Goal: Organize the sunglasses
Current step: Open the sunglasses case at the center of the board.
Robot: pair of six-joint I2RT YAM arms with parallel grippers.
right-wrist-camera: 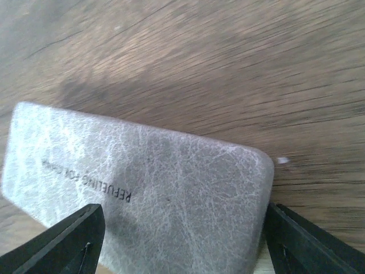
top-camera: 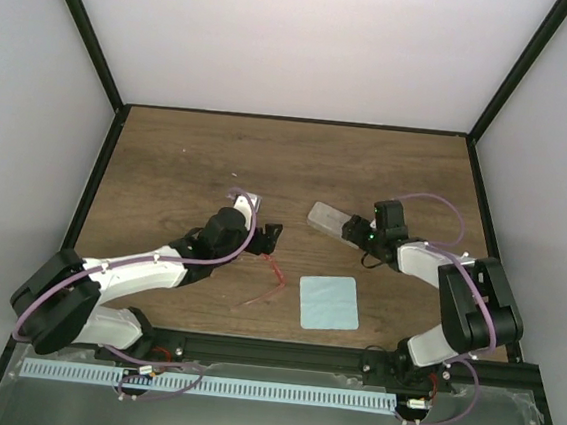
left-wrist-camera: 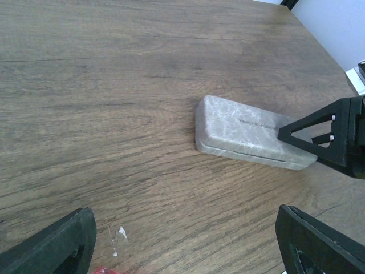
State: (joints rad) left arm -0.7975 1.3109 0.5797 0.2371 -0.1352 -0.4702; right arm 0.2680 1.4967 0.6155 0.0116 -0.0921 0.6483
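The thin, wiry red-framed sunglasses (top-camera: 275,270) lie loose on the brown wood-grain worktop (top-camera: 189,153). They sit just on the near side of the left gripper (top-camera: 269,234), between it and the pale blue square cloth (top-camera: 329,302). In the left wrist view only a sliver of red shows at the bottom edge.

The grey marbled oblong case (left-wrist-camera: 251,134) lies flat and closed, well apart from the sunglasses and further back on the right.

The step in hand looks like securing the case; the sunglasses are not yet picked up and nothing is stowed.

- **Right gripper (right-wrist-camera: 183,210):** Its jaws are set wide to either side of the case's short end and lie right against its sides. I cannot tell whether they already pinch it or only flank it.
- **Left gripper:** Its jaws are released, spread wide and empty. They are well above bare wood and point toward the case.

Judging from this, the right arm must first get a firm, square hold on the case end so the case does not skid on the smooth wood. The lid must then be raised, since it is shut and the seam along the long side is thin. After that the left arm needs to come back over the sunglasses and take them with a careful, narrow pinch. The frame is slight and lies flat, so the jaws must come very close to the worktop.
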